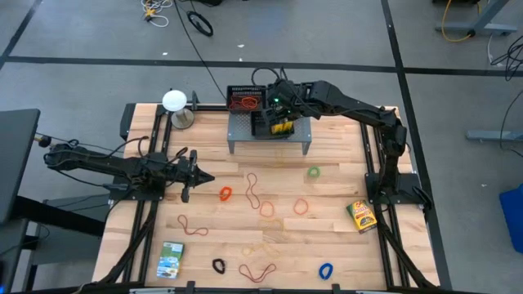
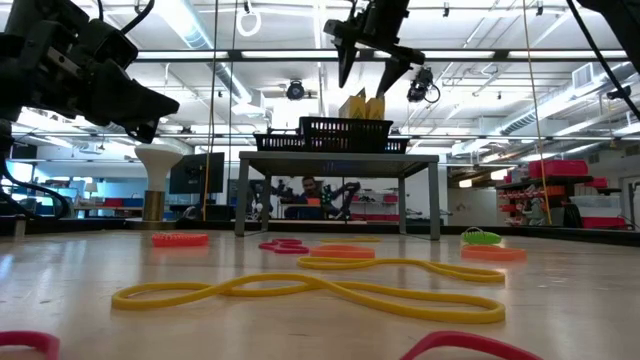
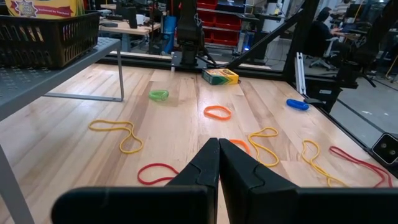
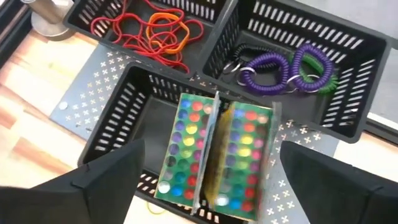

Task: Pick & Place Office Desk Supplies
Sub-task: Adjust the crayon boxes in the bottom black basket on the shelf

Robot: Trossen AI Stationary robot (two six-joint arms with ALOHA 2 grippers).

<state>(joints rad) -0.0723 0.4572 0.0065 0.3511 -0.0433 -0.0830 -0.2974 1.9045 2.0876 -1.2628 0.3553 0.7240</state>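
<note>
My right gripper (image 1: pixel 282 110) hangs open over the grey shelf (image 1: pixel 270 140), its fingers spread wide and slanting down. Below it, two card boxes with coloured dots (image 4: pixel 214 155) stand on edge, side by side, in the near black mesh tray (image 4: pixel 124 112). In the low view the fingertips (image 2: pixel 368 72) are just above the boxes' yellow tops (image 2: pixel 362 104), apart from them. Red and orange rubber bands (image 4: pixel 155 31) lie in a second tray. My left gripper (image 1: pixel 204 175) waits shut near the table's left edge, held level above the wood.
A third tray holds purple and green coil loops (image 4: pixel 280 62). Loose rubber bands lie across the table, such as an orange one (image 3: pixel 217 112), and so does a green coil loop. A green-white box (image 1: pixel 171 260) and a yellow-green box (image 1: pixel 361 216) lie near the front corners. A white funnel-shaped top on a stand (image 1: pixel 174 101) is at the far left.
</note>
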